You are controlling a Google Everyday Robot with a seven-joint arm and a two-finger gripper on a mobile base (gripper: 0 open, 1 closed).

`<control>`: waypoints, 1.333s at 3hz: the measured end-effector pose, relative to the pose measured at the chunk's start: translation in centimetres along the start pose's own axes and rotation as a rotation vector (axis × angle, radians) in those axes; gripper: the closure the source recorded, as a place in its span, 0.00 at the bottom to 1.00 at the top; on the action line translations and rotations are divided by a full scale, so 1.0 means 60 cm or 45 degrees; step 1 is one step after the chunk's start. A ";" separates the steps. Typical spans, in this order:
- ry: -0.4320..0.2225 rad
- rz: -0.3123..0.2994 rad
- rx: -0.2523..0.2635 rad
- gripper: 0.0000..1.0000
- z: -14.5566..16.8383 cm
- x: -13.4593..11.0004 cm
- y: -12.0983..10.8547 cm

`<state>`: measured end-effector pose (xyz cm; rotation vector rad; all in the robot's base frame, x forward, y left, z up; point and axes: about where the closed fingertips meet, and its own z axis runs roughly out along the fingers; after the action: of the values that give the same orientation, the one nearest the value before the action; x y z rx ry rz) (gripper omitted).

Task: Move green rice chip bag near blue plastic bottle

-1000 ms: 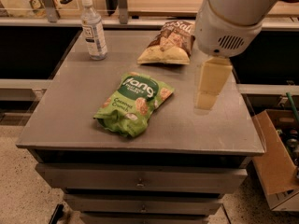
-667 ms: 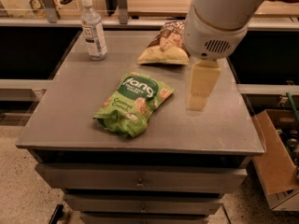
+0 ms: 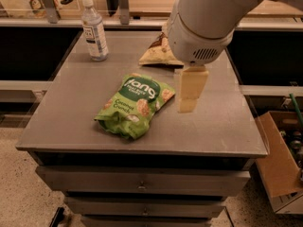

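Note:
The green rice chip bag (image 3: 135, 105) lies flat on the grey metal table (image 3: 71, 122), near its middle and towards the front. The blue plastic bottle (image 3: 93, 30) stands upright at the table's back left, well apart from the bag. My gripper (image 3: 186, 104) hangs from the large white arm (image 3: 203, 22), pointing down just right of the bag's upper right corner and above the tabletop. It holds nothing that I can see.
A brown-and-yellow chip bag (image 3: 155, 55) lies at the back of the table, partly hidden behind my arm. An open cardboard box (image 3: 279, 167) stands on the floor to the right. Drawers (image 3: 142, 183) sit below the tabletop.
My arm and gripper have moved left, closer to the green bag's right edge. The bag, the bottle and the other chip bag have not moved.

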<state>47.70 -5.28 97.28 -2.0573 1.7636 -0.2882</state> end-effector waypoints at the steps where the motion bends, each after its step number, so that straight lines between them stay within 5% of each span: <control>1: 0.000 0.000 0.000 0.00 0.000 0.000 0.000; 2: 0.007 -0.025 0.009 0.00 0.007 -0.009 0.003; 3: 0.012 -0.190 -0.086 0.00 0.053 -0.037 0.020; 4: 0.033 -0.441 -0.191 0.00 0.094 -0.057 0.039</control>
<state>47.33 -1.23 91.60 -2.4769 1.4742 -0.2898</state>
